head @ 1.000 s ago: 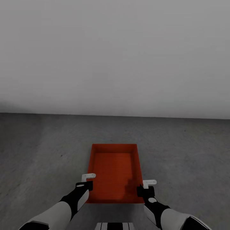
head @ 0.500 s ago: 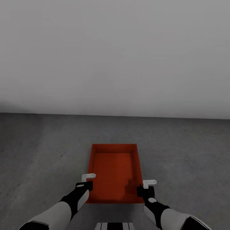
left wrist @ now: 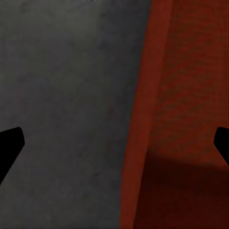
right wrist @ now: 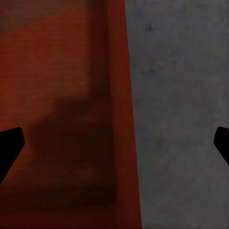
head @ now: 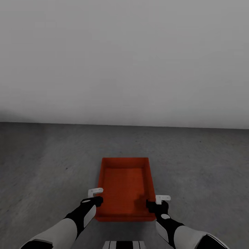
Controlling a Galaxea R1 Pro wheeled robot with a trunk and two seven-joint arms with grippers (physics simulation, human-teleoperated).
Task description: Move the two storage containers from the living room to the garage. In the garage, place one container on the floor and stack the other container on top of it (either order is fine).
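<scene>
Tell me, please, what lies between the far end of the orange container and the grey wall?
Nothing: in the head view, bare dark floor runs from the container to the wall.

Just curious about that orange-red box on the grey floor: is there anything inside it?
Empty. The head view looks straight into the storage container, and its ribbed bottom shows bare from wall to wall.
</scene>
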